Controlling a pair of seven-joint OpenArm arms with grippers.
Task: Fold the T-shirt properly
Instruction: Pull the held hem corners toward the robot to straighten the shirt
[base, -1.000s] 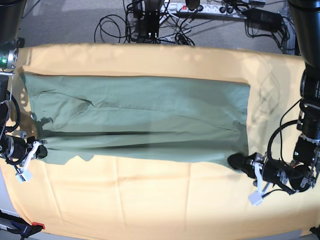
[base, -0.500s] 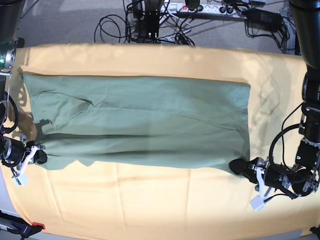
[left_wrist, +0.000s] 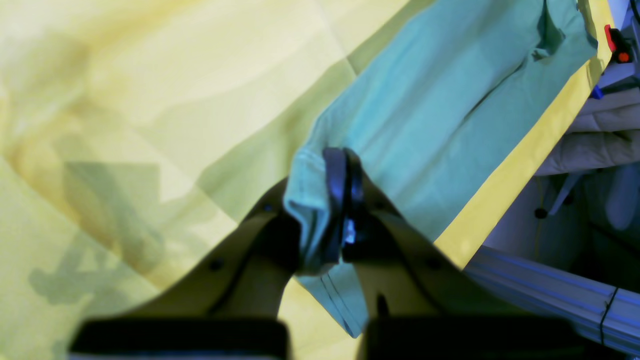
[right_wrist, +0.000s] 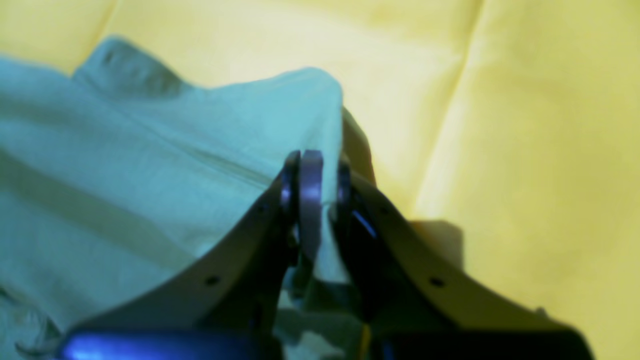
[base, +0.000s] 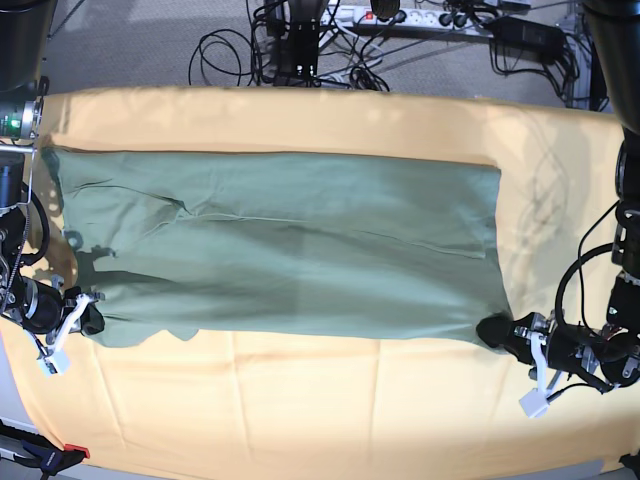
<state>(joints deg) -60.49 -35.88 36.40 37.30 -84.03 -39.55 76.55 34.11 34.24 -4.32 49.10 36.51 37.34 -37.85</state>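
— T-shirt first: where does that plain sage-green cotton T-shirt lie?

— Spread flat as a long band across the big yellow-orange cloth that covers the table, running from the left edge almost to the right. Its far edge is straight; the near edge sags a little at both ends.

— What is at the left end?

— The right gripper, on the left of the base view. Its dark fingers are pinched together on the near left corner of the T-shirt. In its wrist view the fabric passes between the pads and rises in a small peak just beyond them.

— And in the middle?

— Only smooth green cloth with a few shallow creases, and a fold line running lengthwise along it.

— The right end?

— The left gripper has clamped the near right corner. Its wrist camera shows the hem bunched around one black pad, the two pads pressed tight with fabric caught in the grip. The rest of the shirt stretches away from it over the yellow cloth.

— Anything behind the table?

— Black cables and a white power strip on the grey floor at the far side.
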